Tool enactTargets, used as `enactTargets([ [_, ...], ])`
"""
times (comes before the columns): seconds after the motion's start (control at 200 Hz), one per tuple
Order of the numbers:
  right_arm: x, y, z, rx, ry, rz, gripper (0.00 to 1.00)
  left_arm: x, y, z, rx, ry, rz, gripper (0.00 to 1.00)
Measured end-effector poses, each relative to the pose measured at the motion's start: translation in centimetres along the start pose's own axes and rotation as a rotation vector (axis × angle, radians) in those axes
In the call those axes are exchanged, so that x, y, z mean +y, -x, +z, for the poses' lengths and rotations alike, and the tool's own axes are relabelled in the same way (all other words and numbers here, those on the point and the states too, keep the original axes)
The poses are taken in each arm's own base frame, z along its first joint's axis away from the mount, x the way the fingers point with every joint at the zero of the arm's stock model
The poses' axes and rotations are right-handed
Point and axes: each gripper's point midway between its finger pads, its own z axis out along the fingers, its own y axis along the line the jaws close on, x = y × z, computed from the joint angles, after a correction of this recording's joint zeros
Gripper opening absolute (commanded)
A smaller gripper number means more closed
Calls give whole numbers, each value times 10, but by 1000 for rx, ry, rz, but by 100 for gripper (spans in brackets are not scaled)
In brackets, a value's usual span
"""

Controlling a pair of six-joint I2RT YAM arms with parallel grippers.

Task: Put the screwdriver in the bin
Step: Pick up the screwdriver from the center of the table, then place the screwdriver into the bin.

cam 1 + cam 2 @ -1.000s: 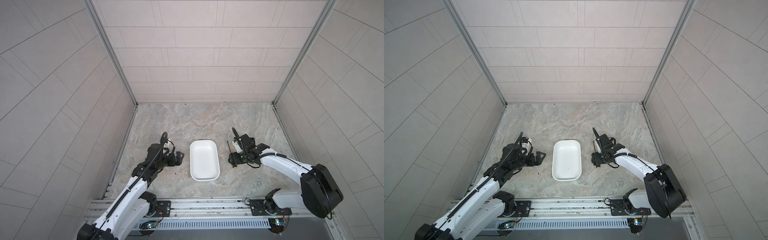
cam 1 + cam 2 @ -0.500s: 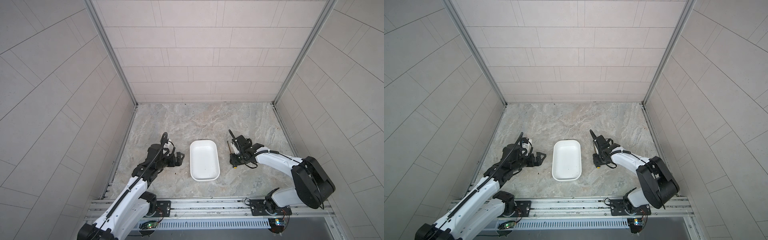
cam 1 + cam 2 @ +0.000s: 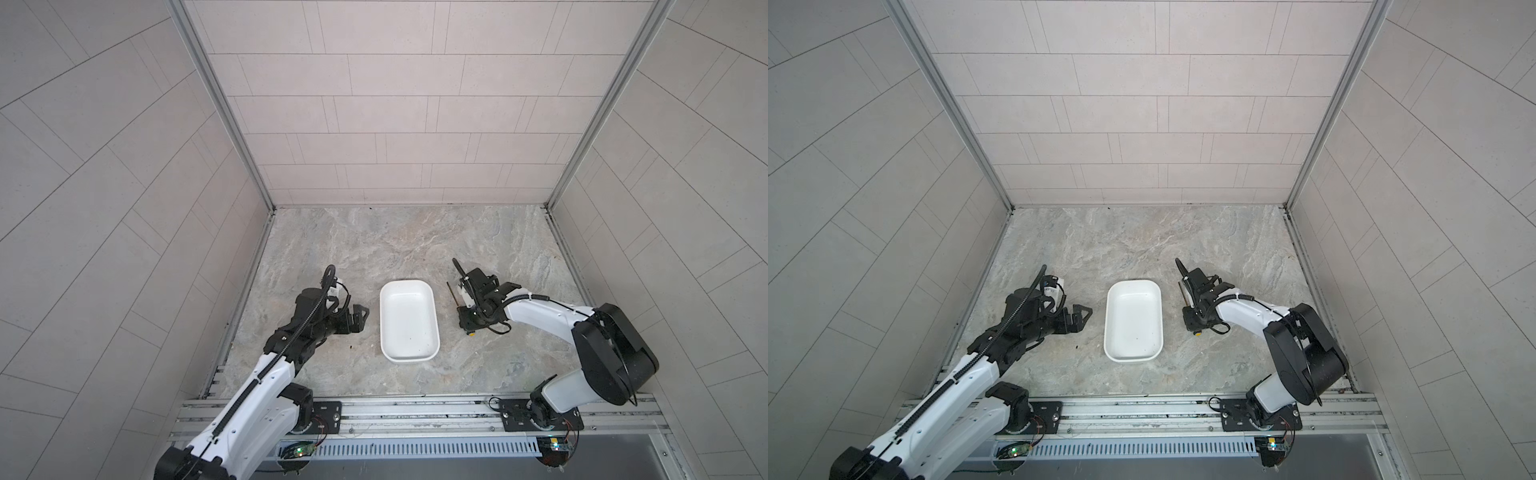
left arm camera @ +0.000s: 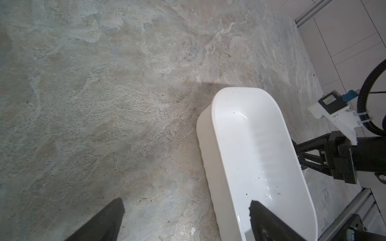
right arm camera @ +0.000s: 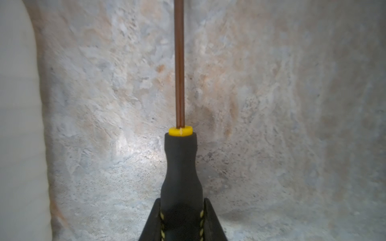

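The screwdriver (image 5: 180,164) lies low over the marbled tabletop to the right of the bin, its thin shaft (image 3: 452,291) pointing toward the back wall. My right gripper (image 5: 181,201) is shut on its black handle, one finger on each side. In both top views the yellow cap (image 3: 471,332) (image 3: 1198,333) peeks out below that gripper (image 3: 467,321) (image 3: 1192,321). The white bin (image 3: 409,324) (image 3: 1133,324) (image 4: 250,146) sits empty in the middle. My left gripper (image 3: 360,318) (image 3: 1082,316) (image 4: 186,205) hovers open just left of the bin, holding nothing.
Tiled walls close the marbled tabletop (image 3: 415,241) on three sides. A metal rail (image 3: 415,409) carrying both arm bases runs along the front edge. The bin's side wall (image 5: 18,125) shows close beside the screwdriver in the right wrist view.
My right gripper has closed on the screwdriver's handle, and the right arm's elbow has swung. The left arm and the bin have stayed put, and the screwdriver has turned slightly.
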Motion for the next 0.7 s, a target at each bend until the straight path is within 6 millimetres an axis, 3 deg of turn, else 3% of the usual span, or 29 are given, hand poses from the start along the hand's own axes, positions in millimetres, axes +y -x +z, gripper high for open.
enactTargets([
  [0.135, 13, 13, -34, -56, 59, 40, 0, 0, 1, -1, -6, 1, 2, 100],
  [0.27, 39, 38, -97, -240, 195, 127, 0, -2, 5, -4, -28, -1, 8, 100],
  [0.415, 72, 42, -149, -366, 307, 204, 0, -1, 5, -4, -29, 5, 7, 100],
  [0.54, 100, 33, -165, -394, 344, 255, 0, 0, 5, -4, -30, 8, 7, 100],
  [0.701, 133, 21, -157, -386, 298, 244, 0, 1, 5, -4, -31, 11, 8, 100],
])
